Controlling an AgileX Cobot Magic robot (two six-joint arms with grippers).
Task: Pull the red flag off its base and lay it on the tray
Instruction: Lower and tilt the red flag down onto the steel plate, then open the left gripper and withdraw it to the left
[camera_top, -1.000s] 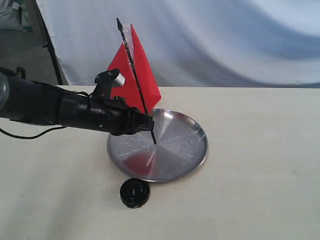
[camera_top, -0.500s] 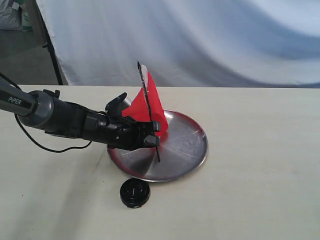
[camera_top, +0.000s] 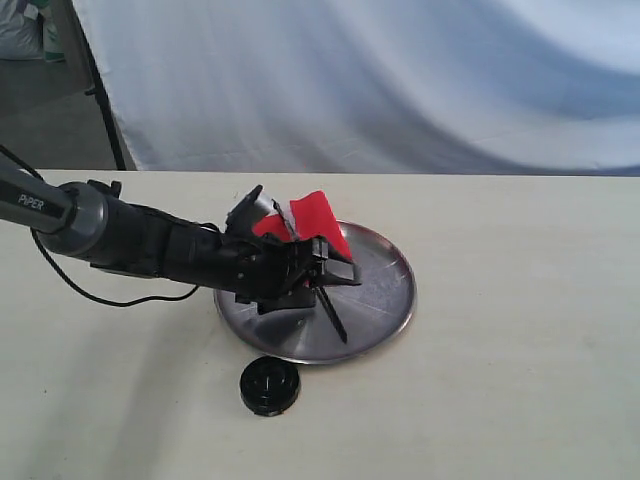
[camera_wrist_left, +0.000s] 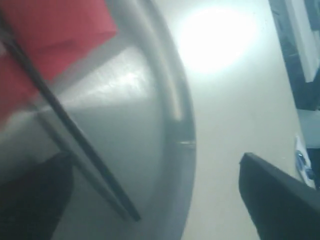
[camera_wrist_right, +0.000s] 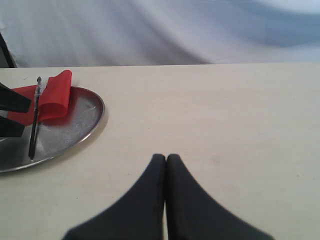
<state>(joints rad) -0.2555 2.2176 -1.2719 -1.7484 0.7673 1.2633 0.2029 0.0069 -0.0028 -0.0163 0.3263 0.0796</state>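
The small red cloth flag (camera_top: 315, 213) lay on the round shiny silver tray (camera_top: 385, 280), half hidden by the left claw (camera_top: 322, 285), spread wide. The right claw (camera_wrist_right: 166, 160) was squeezed closed.

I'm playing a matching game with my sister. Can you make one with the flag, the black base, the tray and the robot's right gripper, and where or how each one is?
Things:
1. red flag
2. base
3. tray
4. right gripper

Place or state:
A. shut
B. shiny silver
C. on the table, beside the tray
D. lying in the tray

Pairs: 1-D, 2-C, 3-B, 4-A
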